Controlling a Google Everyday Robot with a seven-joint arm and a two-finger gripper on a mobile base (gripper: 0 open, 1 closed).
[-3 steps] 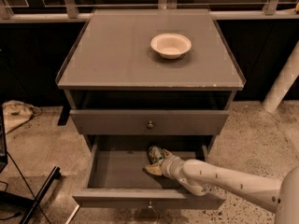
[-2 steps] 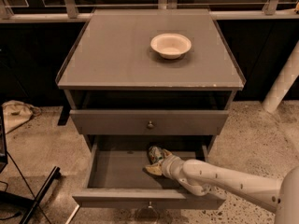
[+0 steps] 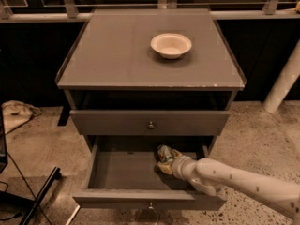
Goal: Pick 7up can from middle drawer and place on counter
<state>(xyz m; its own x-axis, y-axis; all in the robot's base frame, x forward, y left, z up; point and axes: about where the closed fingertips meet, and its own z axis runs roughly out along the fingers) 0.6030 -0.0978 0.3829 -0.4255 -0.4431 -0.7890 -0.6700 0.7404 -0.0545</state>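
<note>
The 7up can (image 3: pixel 163 151), small and silvery-green, stands inside the open middle drawer (image 3: pixel 126 170), near its back right. My gripper (image 3: pixel 167 161) reaches into the drawer from the right on a white arm (image 3: pixel 234 179) and is closed on the can, holding it. The lower part of the can is hidden behind the gripper. The counter (image 3: pixel 117 55) is the flat grey cabinet top above.
A white bowl (image 3: pixel 171 44) sits on the counter at the back right. A grey drawer front with a round metal knob (image 3: pixel 151 124) is above the open drawer. A white post (image 3: pixel 283 81) stands at right, black legs (image 3: pixel 40 191) at lower left.
</note>
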